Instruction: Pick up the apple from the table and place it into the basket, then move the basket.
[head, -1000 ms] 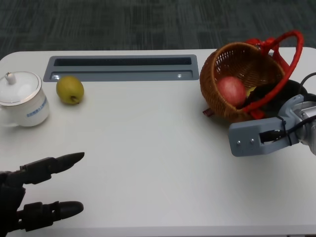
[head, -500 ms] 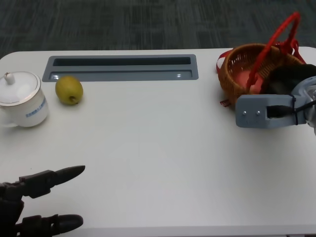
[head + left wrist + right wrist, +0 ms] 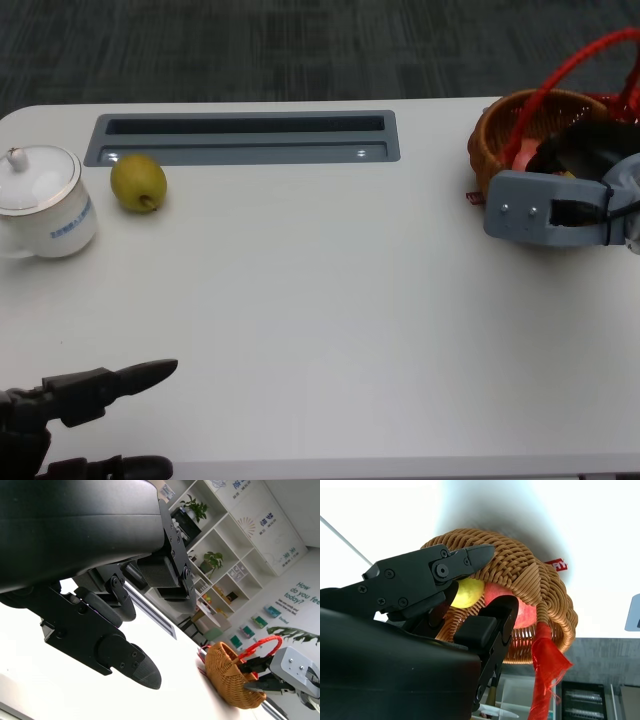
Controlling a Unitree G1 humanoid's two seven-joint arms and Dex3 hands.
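right hand [image 3: 585,150] is open at the rim of the basket [image 3: 505,125] at the table's [image 3: 320,300] far right edge. apple [image 3: 522,611] lies inside, beside a yellow fruit [image 3: 466,592]. left hand [image 3: 70,415] rests near front left, fingers apart, holding nothing.

The left robot hand [image 3: 70,420] sits at the lower left of the head view, low over the tabletop [image 3: 320,300], its black fingers [image 3: 135,378] stretched out toward the right and spread apart with nothing between them. The left wrist view shows the same: fingers extended and empty. The right robot hand [image 3: 580,160] is at the upper right of the head view, mostly hidden behind its grey wrist housing. In the right wrist view its fingers [image 3: 445,567] are spread apart at the rim of the basket [image 3: 530,590], not gripping it, one finger outside the wall and another inside.
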